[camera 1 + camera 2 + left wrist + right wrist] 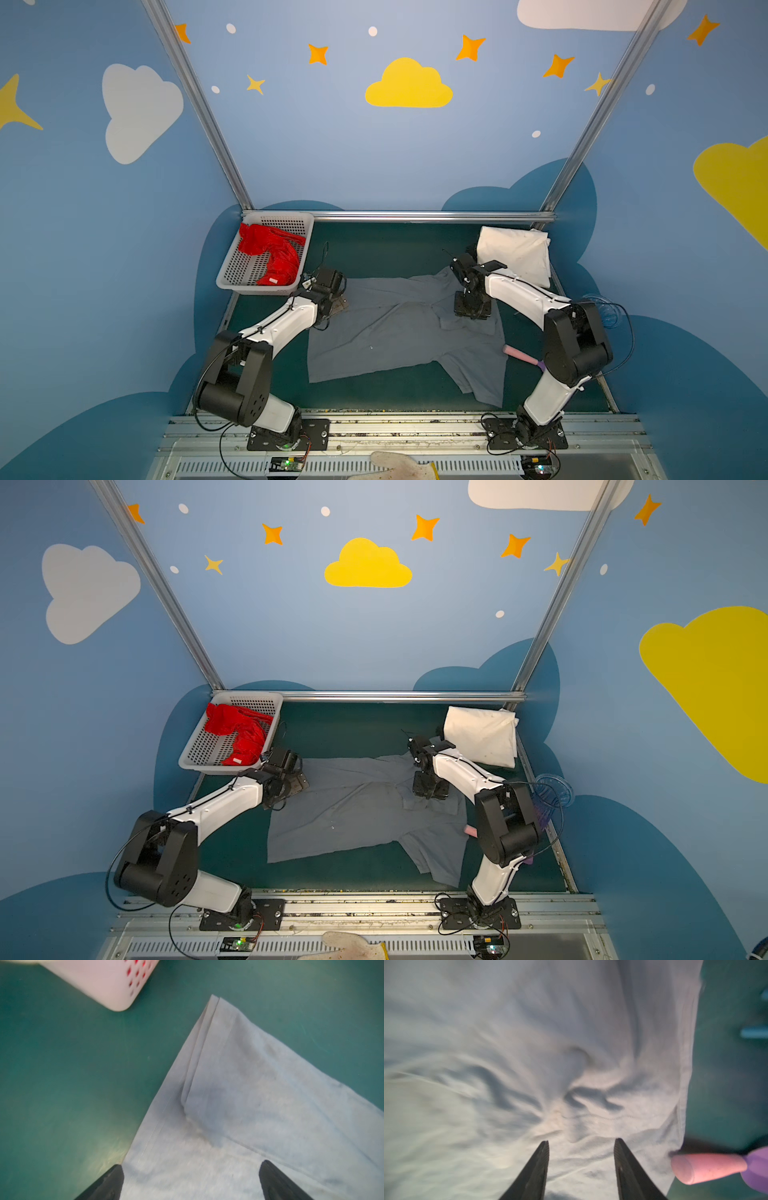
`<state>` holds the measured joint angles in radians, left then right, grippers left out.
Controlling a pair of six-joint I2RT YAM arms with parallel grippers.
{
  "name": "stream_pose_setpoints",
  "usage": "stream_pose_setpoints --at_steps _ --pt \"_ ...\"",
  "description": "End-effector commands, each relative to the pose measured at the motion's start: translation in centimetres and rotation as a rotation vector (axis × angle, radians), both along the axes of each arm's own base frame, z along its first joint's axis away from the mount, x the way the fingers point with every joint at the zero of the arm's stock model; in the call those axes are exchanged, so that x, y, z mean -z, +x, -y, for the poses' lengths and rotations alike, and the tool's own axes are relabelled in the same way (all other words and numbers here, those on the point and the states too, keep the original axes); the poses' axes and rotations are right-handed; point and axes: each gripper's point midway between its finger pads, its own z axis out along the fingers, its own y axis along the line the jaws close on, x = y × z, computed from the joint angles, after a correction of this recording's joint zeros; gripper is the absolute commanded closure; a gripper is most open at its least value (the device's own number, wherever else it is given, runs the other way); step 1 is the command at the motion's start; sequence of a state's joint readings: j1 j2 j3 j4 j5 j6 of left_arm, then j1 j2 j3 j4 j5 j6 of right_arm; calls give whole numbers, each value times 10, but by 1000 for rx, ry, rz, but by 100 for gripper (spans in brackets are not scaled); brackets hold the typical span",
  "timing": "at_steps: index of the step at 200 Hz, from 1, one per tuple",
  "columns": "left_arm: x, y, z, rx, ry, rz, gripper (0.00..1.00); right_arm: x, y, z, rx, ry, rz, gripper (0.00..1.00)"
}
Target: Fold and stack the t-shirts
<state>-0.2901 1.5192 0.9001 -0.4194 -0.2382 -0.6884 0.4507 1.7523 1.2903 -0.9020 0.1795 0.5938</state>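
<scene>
Grey t-shirt (395,332) lies beneath the right tool (581,1140).

Top views bright, sharp, edges warped; wrist views dim, grey t-shirt (508,1043) blurred.

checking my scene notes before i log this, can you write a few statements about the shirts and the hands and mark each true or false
1. The red t-shirt lies in the basket. True.
2. The grey t-shirt is folded into a neat stack. False: it lies spread out and wrinkled on the table.
3. The cream-white t-shirt lies folded at the table's far right corner. True.
4. The left hand is shut on the grey t-shirt. False: it is open above the shirt's hem corner.
5. The right hand is over the grey t-shirt with its jaws apart. True.
</scene>
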Motion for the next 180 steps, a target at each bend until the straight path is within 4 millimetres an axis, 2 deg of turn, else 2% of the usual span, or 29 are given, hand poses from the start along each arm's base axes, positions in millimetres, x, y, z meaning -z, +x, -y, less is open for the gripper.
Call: stream_pose_setpoints --at_steps 1,26,50,66,98,119,139,167,180 --pt "2 14 3 7 -5 4 0 -6 27 -4 -15 19 35 51" --pt "17 24 7 20 1 -35 1 6 61 -8 -51 -18 28 53" --pt "33 28 2 5 21 -89 3 17 90 -10 -59 -8 16 54" --pt "40 31 -2 -13 29 -114 8 23 105 -8 -57 1 7 54" --pt "49 35 -7 -43 34 -157 38 33 123 0 -37 19 -11 53" --pt "55 34 -13 -61 44 -186 45 42 129 4 -21 37 -33 54" --pt "62 30 -19 -78 46 -219 56 44 134 5 -17 46 -33 54" --pt "69 25 -29 -106 46 -245 66 44 142 7 -20 48 -31 53" --pt "70 25 -33 -112 40 -248 77 46 144 9 -22 43 -40 53"
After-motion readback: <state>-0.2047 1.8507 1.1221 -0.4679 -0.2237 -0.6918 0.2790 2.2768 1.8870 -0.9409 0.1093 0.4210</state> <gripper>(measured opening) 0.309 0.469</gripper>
